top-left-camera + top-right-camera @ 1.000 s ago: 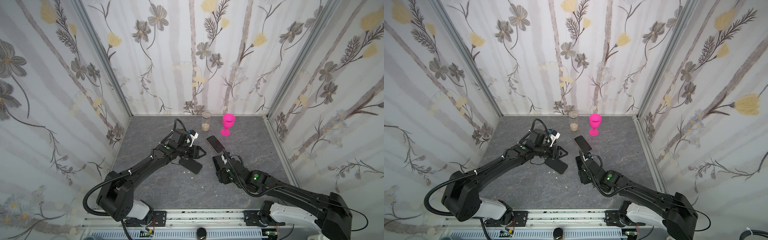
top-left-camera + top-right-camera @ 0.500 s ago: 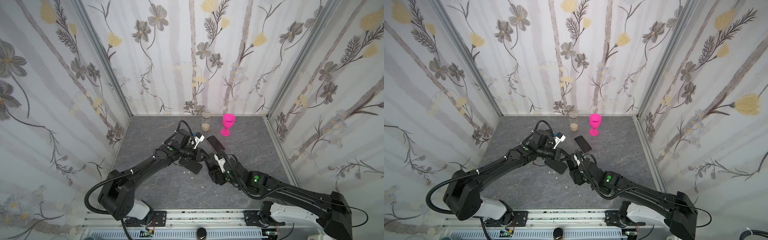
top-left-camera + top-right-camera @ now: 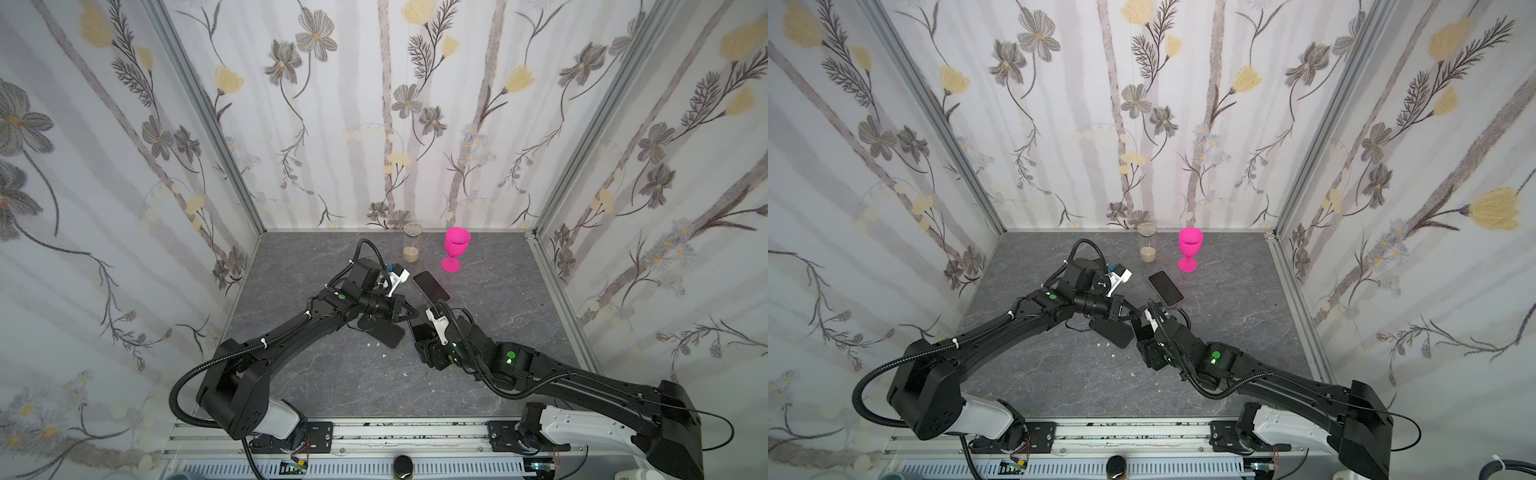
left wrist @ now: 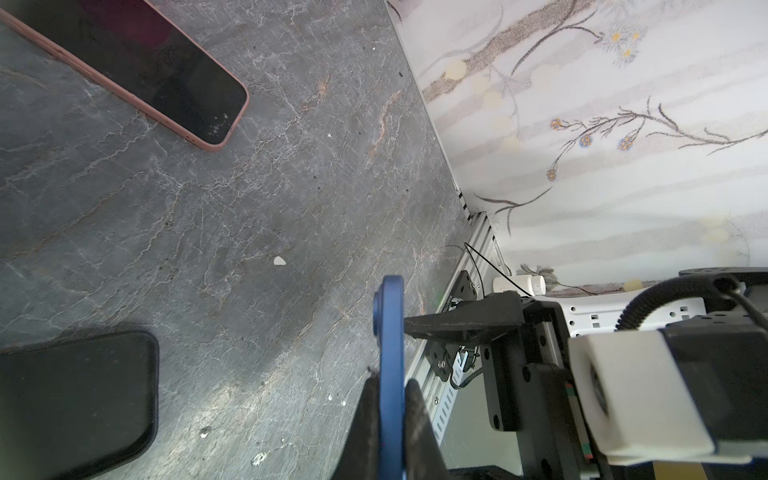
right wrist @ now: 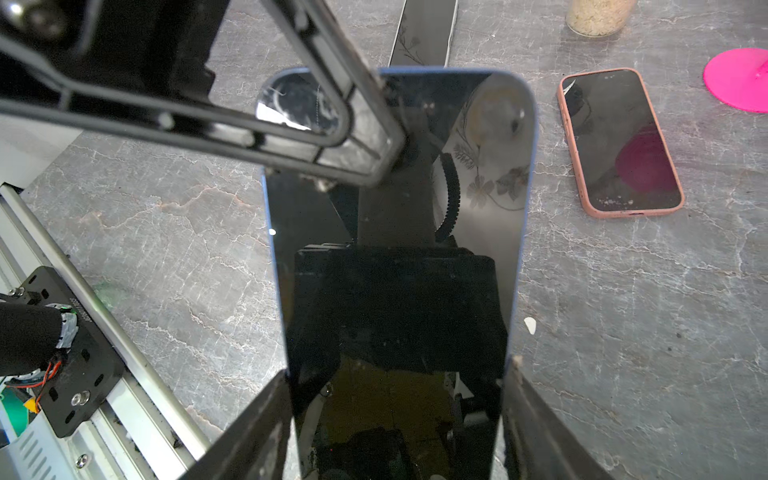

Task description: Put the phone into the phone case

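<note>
Now phone (image 5: 395, 249) is held by both grippers, near goblet (image 3: 456, 249) on its robot side. Right gripper (image 5: 395, 370) clamps phone's long sides. Left gripper (image 4: 391, 380) pinches its far end, front and back. Case (image 3: 384, 332) lies flat, farther from goblet than phone, apart from it. Pink-cased phone (image 3: 431, 286) lies just beside goblet.

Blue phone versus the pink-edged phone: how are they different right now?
The blue phone is held off the table, clamped by the left tool and the right tool; the pink-edged phone lies flat on the table, untouched. The blue phone shows a blue frame; the pink-edged phone is rimmed in pink. Both have dark screens.
</note>
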{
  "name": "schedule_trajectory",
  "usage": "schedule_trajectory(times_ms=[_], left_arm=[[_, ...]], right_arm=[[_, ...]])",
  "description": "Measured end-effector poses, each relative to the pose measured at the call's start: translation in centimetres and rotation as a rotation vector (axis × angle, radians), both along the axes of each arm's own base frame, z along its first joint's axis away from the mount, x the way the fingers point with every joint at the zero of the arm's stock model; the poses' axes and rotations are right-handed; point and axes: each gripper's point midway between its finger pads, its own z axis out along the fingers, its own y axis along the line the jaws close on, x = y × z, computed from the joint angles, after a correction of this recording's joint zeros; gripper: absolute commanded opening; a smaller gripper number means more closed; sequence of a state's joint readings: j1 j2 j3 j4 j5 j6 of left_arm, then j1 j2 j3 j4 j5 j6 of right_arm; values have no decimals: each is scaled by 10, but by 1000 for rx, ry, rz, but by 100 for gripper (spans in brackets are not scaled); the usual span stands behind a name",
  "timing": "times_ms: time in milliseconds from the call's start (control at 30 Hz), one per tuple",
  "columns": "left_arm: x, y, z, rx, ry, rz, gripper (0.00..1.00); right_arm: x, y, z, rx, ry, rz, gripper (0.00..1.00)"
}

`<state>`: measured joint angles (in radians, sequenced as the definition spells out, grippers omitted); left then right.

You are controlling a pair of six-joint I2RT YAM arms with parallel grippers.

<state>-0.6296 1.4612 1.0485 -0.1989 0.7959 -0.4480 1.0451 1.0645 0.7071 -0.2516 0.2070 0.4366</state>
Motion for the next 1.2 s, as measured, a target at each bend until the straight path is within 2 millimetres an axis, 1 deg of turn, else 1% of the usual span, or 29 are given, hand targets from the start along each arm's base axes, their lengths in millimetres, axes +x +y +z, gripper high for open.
schedule_trajectory(times_ms=[33, 67, 133, 200, 233, 300, 333, 367, 433, 533, 567, 633, 700, 767, 833, 900, 1033, 1100, 1200], left_arm=[[0, 0, 0, 0, 0, 1, 0], [0, 0, 1, -2, -1, 1, 0], [1, 1, 3, -3, -4, 8, 0], [3, 2, 7, -11, -14, 19, 0], [4, 3, 10, -21, -18, 27, 0], [9, 9, 16, -30, -32, 68, 0], [11, 13, 17, -33, -37, 90, 0], [15, 18, 21, -45, -43, 117, 0], [23, 30, 35, -88, -67, 184, 0], [41, 49, 64, -177, -123, 294, 0], [45, 56, 74, -202, -143, 324, 0], [54, 67, 103, -277, -202, 383, 0], [57, 76, 130, -356, -252, 419, 0], [55, 87, 158, -443, -303, 446, 0], [52, 98, 186, -532, -367, 475, 0], [43, 104, 213, -621, -427, 473, 0], [20, 109, 254, -765, -513, 414, 0], [13, 112, 264, -810, -534, 398, 0], [5, 114, 270, -853, -543, 374, 0]], right_arm=[[0, 0, 0, 0, -1, -1, 43], [0, 0, 1, 1, -3, -1, 48], [0, 0, 2, 2, -7, -1, 69], [2, -1, 7, 6, -20, -4, 84], [3, -1, 10, 9, -30, -6, 89], [8, -4, 23, 31, -60, -41, 97], [12, -5, 33, 42, -79, -57, 99], [16, -5, 48, 73, -108, -75, 100], [20, -7, 81, 156, -171, -107, 100], [25, -17, 131, 306, -264, -163, 100], [27, -21, 145, 358, -290, -181, 97], [30, -31, 175, 465, -347, -214, 87], [34, -40, 199, 570, -387, -232, 79], [36, -42, 218, 660, -408, -218, 74], [37, -40, 233, 741, -416, -180, 73], [32, -29, 244, 804, -412, -104, 73], [16, -3, 254, 872, -373, 68, 70], [8, 5, 259, 910, -356, 137, 68], [-1, 13, 268, 964, -347, 213, 61]])
